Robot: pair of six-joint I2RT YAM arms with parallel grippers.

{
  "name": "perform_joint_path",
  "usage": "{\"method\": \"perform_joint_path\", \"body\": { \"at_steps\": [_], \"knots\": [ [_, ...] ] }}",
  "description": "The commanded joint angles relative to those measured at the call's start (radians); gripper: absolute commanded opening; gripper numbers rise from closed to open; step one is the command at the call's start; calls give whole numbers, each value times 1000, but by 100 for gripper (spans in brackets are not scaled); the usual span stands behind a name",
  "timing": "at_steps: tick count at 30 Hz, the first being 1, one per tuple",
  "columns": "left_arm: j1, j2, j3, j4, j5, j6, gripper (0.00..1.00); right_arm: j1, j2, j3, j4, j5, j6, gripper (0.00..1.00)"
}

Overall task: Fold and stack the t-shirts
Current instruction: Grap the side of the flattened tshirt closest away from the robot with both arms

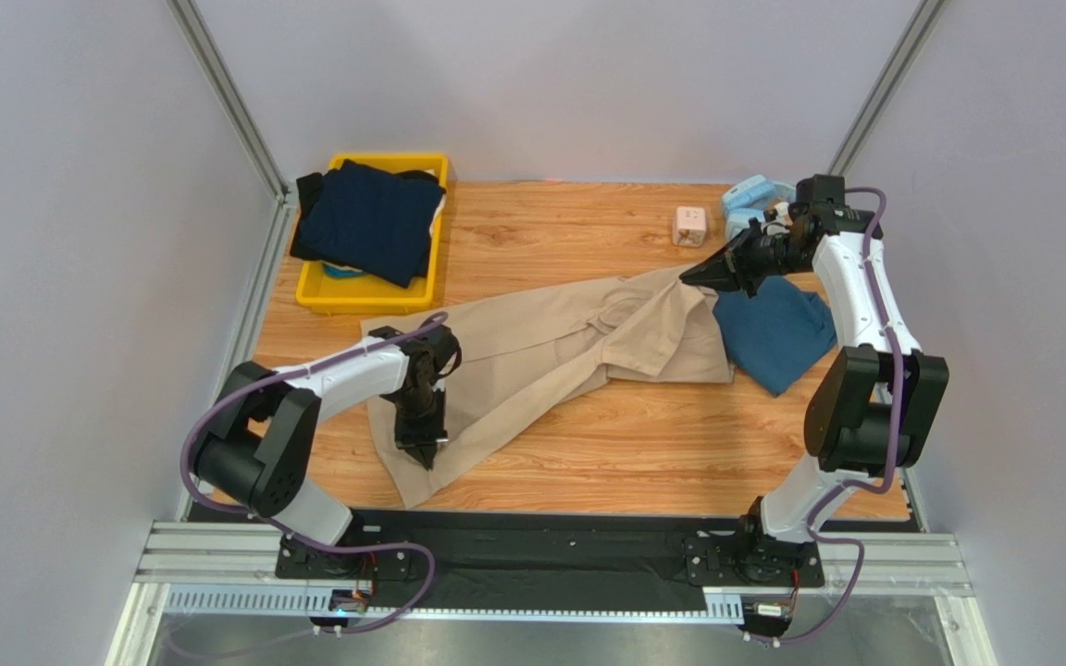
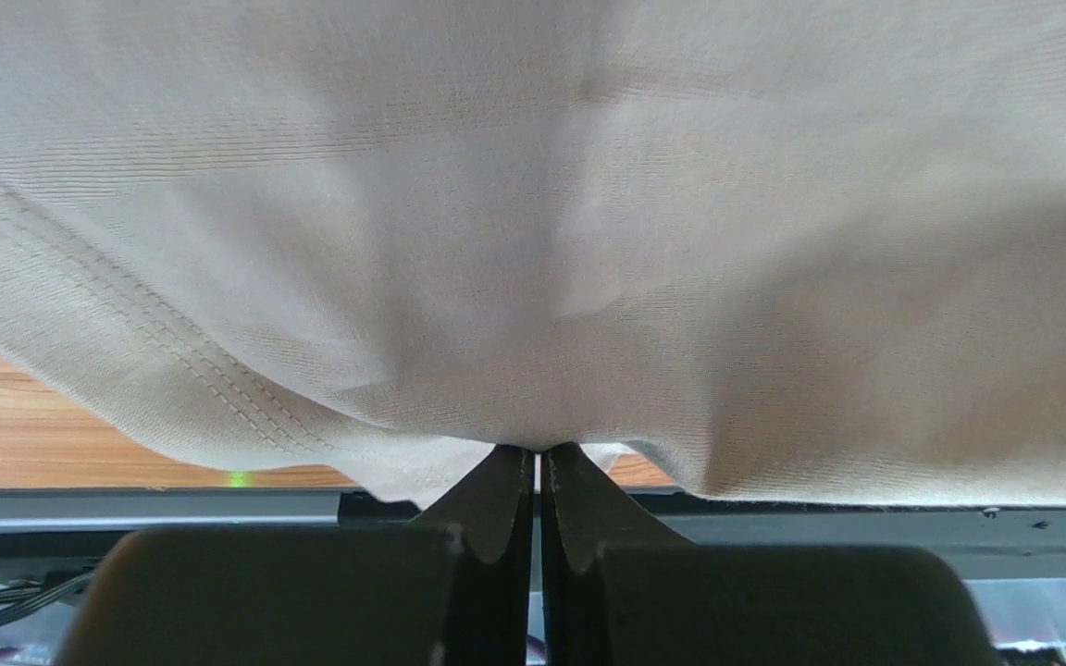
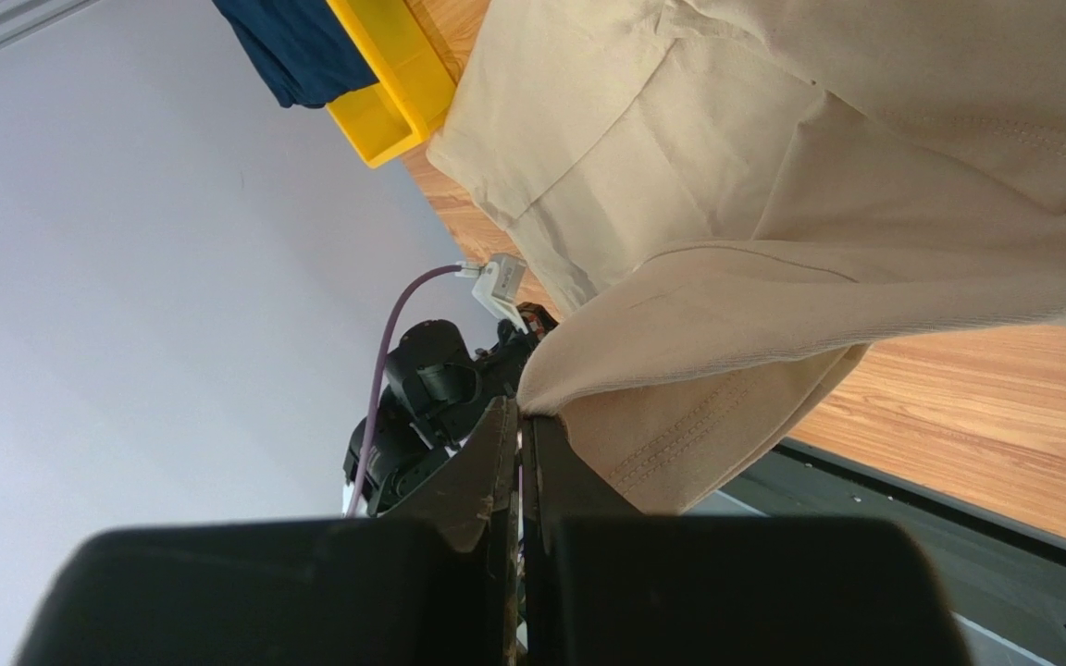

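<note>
The large beige t-shirt [image 1: 560, 354] lies stretched slantwise across the wooden table, from near left to far right. My left gripper [image 1: 418, 447] is shut on its near-left edge; in the left wrist view the beige cloth [image 2: 539, 236] bunches into the closed jaws of the gripper [image 2: 540, 451]. My right gripper [image 1: 706, 275] is shut on the shirt's far-right corner and holds it lifted; the right wrist view shows the cloth [image 3: 775, 208] pinched at the gripper [image 3: 521, 414]. The teal-blue t-shirt [image 1: 775, 333] lies folded at the right. The dark navy t-shirt [image 1: 366, 219] lies on the yellow bin.
A yellow bin [image 1: 364, 293] stands at the back left; it also shows in the right wrist view [image 3: 386, 83]. Light-blue headphones [image 1: 750, 199] and a small white cube [image 1: 690, 225] sit at the back right. Metal frame posts rise at both back corners.
</note>
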Motion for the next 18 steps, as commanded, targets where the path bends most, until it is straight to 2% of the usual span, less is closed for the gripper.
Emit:
{"method": "perform_joint_path", "body": {
  "at_steps": [1,6,12,18],
  "knots": [
    [-5,-82,100,-35,-53,25,0,-6,-43,21,26,-33,22,0],
    [14,-122,233,-132,-95,77,0,-6,-39,72,-9,27,-11,0],
    [163,-101,322,-178,-130,125,0,-6,10,155,-63,67,-63,0],
    [244,28,402,-195,-179,193,0,-4,61,161,-15,70,-50,0]
  ]
}}
